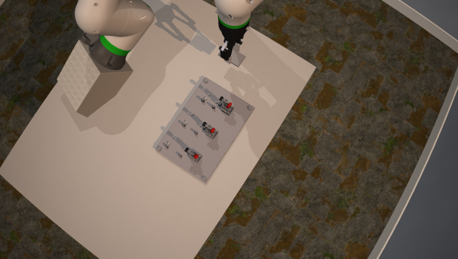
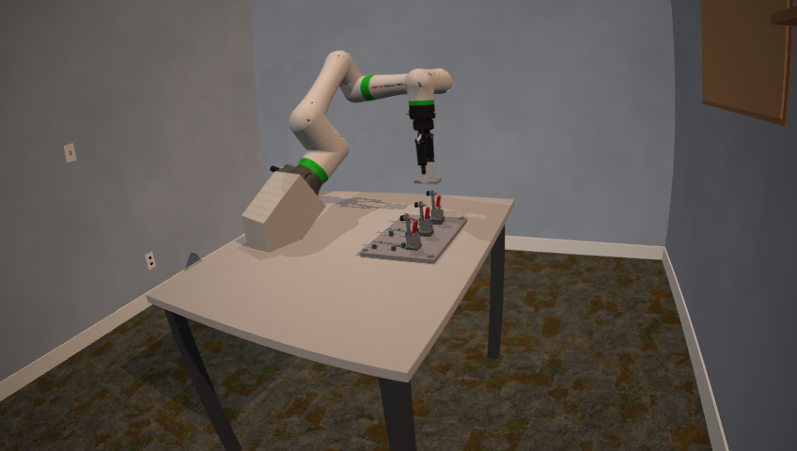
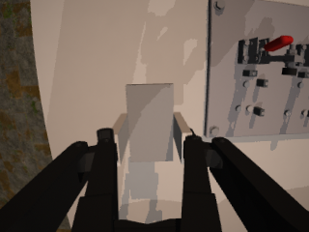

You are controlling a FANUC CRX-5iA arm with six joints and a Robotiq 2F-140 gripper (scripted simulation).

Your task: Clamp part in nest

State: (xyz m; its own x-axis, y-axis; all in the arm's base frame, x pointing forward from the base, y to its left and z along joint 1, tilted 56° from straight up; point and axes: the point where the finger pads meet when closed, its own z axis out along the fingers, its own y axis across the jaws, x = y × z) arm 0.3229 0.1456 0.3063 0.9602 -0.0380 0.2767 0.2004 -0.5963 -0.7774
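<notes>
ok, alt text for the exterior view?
The gripper holds a flat rectangular part in the air above the table. Nearer the camera, a fixture plate carries three red-handled clamps, their bars raised.

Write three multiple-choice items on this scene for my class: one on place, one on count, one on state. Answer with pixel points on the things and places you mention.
1. Where is the flat part?
A) On the fixture plate
B) Between the fingers
C) On the floor

2. How many red handles are there?
A) Two
B) Five
C) Three

3. How do the clamps' bars stand?
A) All raised
B) All lowered
C) One raised

1 B: the fingers grip the part (image 1: 238,59) (image 2: 429,180) (image 3: 150,122) above the table (image 1: 112,192) (image 2: 313,296) (image 3: 87,58).
2 C: each clamp has one.
3 A: the exterior view shows every bar upright.
</notes>
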